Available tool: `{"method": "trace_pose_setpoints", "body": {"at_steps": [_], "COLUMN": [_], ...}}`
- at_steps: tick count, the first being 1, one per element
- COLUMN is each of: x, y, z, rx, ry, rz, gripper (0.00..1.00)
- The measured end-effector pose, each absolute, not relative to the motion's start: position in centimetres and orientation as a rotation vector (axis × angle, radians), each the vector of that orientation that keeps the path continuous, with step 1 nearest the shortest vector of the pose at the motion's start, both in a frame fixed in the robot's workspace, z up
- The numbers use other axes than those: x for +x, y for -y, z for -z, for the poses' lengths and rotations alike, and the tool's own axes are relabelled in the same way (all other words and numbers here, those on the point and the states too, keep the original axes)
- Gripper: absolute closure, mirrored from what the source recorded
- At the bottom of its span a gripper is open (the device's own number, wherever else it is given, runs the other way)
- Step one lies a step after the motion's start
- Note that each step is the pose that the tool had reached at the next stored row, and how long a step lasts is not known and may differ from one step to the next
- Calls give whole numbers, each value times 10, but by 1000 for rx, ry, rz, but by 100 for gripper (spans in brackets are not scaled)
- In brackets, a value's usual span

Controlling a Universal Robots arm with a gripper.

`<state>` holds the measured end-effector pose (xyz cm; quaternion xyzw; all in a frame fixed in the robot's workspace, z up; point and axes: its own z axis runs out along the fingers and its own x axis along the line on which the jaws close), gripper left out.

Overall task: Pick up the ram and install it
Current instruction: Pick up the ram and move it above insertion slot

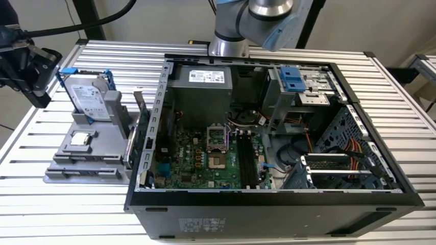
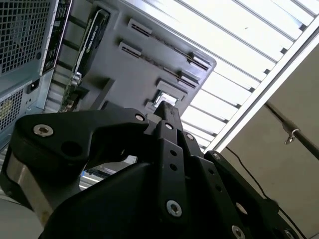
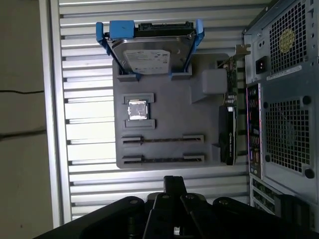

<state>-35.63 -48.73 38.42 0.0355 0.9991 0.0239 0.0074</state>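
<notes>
Ram [image 3: 163, 160] set on edge in the grey tray [image 3: 169, 119], well apart from the gripper [image 3: 174, 180], jaws closed and empty.

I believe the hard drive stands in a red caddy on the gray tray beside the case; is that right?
Not quite: the caddy is blue, not red, as the first wrist view shows. The hard drive does stand in it on the gray tray beside the case.

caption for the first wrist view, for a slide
Gripper facing the gray parts holder carrying ram, hard drive and CPU chip
</notes>
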Motion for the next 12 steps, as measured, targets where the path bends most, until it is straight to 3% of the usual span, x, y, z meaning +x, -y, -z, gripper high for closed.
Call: {"method": "trace_pose_setpoints", "body": {"at_steps": [12], "x": [-356], "y": [487], "z": [-384], "rx": [104], "ry": [-3124], "rz": [-75], "gripper": [100]}}
